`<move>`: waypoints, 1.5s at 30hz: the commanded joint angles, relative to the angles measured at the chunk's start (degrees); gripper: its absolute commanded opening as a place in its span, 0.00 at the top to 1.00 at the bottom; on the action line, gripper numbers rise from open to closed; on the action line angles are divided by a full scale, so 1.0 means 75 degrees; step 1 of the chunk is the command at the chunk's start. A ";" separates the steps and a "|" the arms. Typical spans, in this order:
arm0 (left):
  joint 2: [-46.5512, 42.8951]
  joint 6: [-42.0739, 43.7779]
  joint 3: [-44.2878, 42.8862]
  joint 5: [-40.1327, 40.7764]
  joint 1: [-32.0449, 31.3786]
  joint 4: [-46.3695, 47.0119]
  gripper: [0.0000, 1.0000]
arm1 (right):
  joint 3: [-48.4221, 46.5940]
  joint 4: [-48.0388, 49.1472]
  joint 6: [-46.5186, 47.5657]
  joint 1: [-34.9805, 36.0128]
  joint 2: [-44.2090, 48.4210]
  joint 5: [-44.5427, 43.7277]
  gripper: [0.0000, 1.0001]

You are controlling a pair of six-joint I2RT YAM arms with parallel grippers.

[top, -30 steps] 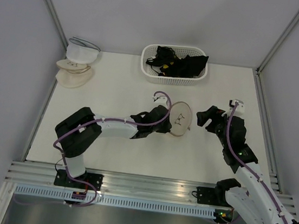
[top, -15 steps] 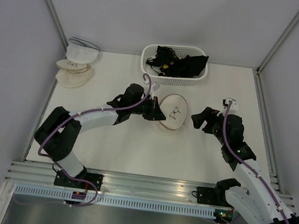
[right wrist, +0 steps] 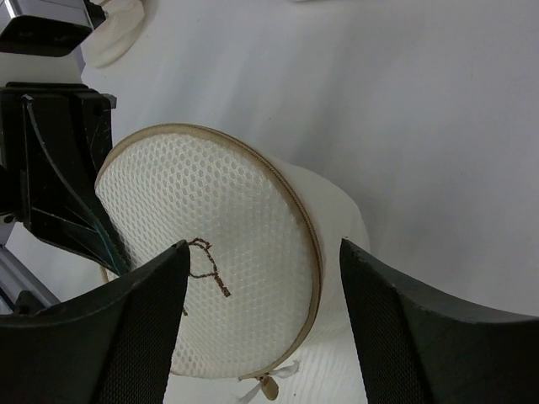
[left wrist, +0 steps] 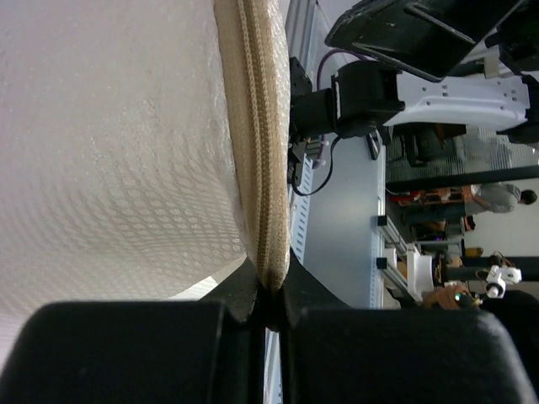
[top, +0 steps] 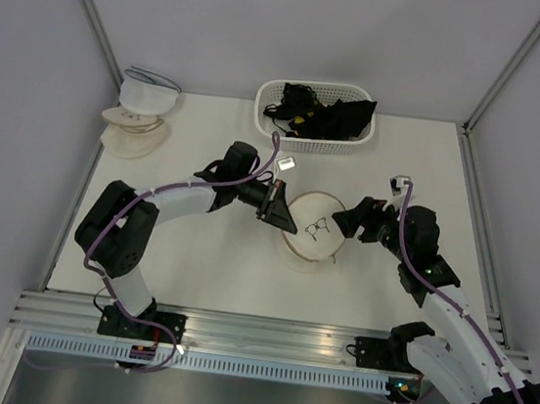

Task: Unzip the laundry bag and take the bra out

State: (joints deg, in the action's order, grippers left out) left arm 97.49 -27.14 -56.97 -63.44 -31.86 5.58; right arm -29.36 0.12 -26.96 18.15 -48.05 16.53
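The laundry bag (top: 314,229), a round cream mesh pouch with a tan zip rim, sits mid-table. My left gripper (top: 284,210) is shut on its left rim. In the left wrist view the zip seam (left wrist: 263,168) runs down into the closed jaws of this gripper (left wrist: 269,290). My right gripper (top: 352,220) is open just right of the bag. In the right wrist view the bag (right wrist: 210,244) lies between the spread fingers (right wrist: 143,337) of this gripper (right wrist: 261,328). A small zip pull (right wrist: 268,385) hangs at the rim's lower edge. The bra is hidden.
A white basket (top: 271,128) holding black garments stands at the back centre. Stacked cream and white dome pouches (top: 140,112) sit at the back left. Grey walls and metal posts close in the table on three sides.
My left gripper has carried the bag back and then nearer, and its face now points more upward. My right gripper has moved left, up to the bag's right side.
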 commanded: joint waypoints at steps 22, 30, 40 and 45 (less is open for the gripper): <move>0.0161 0.1262 -0.1064 -0.0884 0.0369 -0.0941 0.98 | 0.0423 0.1941 -0.0518 0.0005 -0.1022 0.1674 0.94; -0.0235 0.0305 -0.1206 0.3763 0.0416 -0.1553 0.39 | 0.0528 0.2233 -0.1313 0.0017 -0.0999 0.1499 1.00; -0.2870 -0.2005 0.1148 0.6900 0.0135 -0.0455 0.34 | 0.1430 0.2632 -0.4746 0.0005 -0.1034 -0.0340 0.99; -0.3308 -0.3117 0.2263 0.7052 -0.0930 0.0473 0.31 | 0.1980 0.3205 -0.5896 0.0017 -0.1046 -0.0693 1.00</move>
State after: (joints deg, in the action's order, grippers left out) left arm 73.36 -41.65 -42.94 -14.83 -34.52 3.27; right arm -15.99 18.35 -61.52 18.15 -56.01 14.72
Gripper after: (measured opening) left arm 0.684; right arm 0.021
